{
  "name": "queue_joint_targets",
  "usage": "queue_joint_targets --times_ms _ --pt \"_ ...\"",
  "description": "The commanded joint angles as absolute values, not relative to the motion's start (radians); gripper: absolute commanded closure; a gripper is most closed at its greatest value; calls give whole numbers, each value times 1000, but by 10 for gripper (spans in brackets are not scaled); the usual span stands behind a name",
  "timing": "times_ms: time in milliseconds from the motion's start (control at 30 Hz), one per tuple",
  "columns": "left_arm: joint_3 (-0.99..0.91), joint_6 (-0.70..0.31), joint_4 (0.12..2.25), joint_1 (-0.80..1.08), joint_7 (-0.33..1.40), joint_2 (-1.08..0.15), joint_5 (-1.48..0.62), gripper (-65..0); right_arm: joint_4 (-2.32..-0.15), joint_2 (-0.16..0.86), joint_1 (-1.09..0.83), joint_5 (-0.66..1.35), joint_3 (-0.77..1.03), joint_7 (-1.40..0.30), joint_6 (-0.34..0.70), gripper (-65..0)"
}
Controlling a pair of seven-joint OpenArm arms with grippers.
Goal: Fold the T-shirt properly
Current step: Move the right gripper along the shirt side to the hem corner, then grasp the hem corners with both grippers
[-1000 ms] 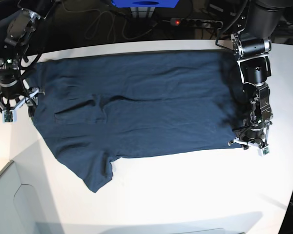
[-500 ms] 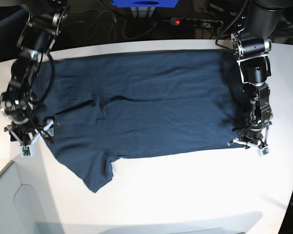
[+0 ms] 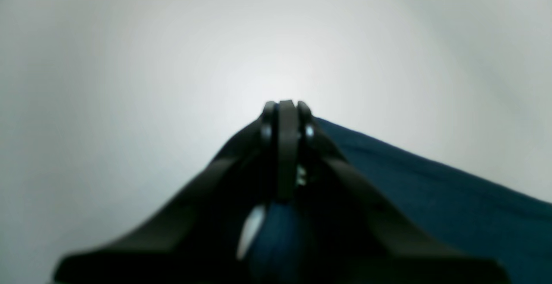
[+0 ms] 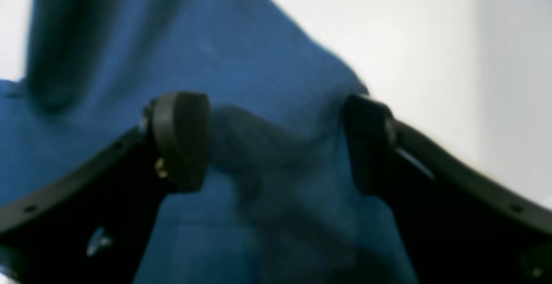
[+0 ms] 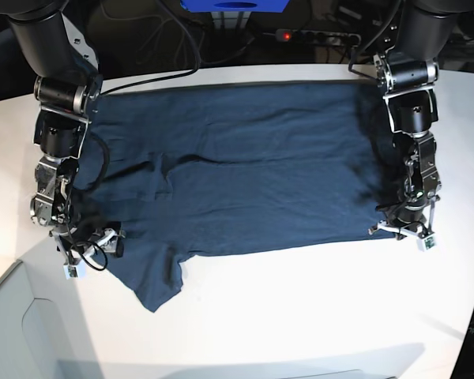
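Near sleeve: one short sleeve of the T-shirt (image 5: 221, 174) droops toward the front edge of the bench (image 5: 300, 316), wrinkled, not tucked in.
Right hand: the right hand (image 5: 91, 246) sits low at the shirt's near corner on the sleeve side; in its wrist view the fingers (image 4: 181, 139) stand wide apart with a ridge of blue cloth between them, not yet pinched.
Left hand: the left hand (image 5: 404, 227) is at the opposite near corner, pressed together; its wrist view shows the tips closed with dark blue cloth running into them, so it reads as clamped on the shirt's edge.
Shirt body: spread flat across the bench with the far side folded over onto the body, long side running between the two arms, shallow creases near the middle.
Far edge: lies straight along the back of the bench, a fold line.
Done so far: shirt laid out; far side and its sleeve folded in; one corner gripped.
Left to do: judged from this, second corner grip, then the remaining folds; only the far side's fold is visible.
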State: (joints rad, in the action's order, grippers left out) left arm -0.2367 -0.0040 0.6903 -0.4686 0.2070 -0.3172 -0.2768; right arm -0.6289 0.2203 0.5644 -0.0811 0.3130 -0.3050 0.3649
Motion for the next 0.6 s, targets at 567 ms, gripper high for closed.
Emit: queue_joint_targets --times_ms 567 --pt "-237 -2 700 -484 213 -328 -277 0 -475 272 604 -74 315 -51 360 -463"
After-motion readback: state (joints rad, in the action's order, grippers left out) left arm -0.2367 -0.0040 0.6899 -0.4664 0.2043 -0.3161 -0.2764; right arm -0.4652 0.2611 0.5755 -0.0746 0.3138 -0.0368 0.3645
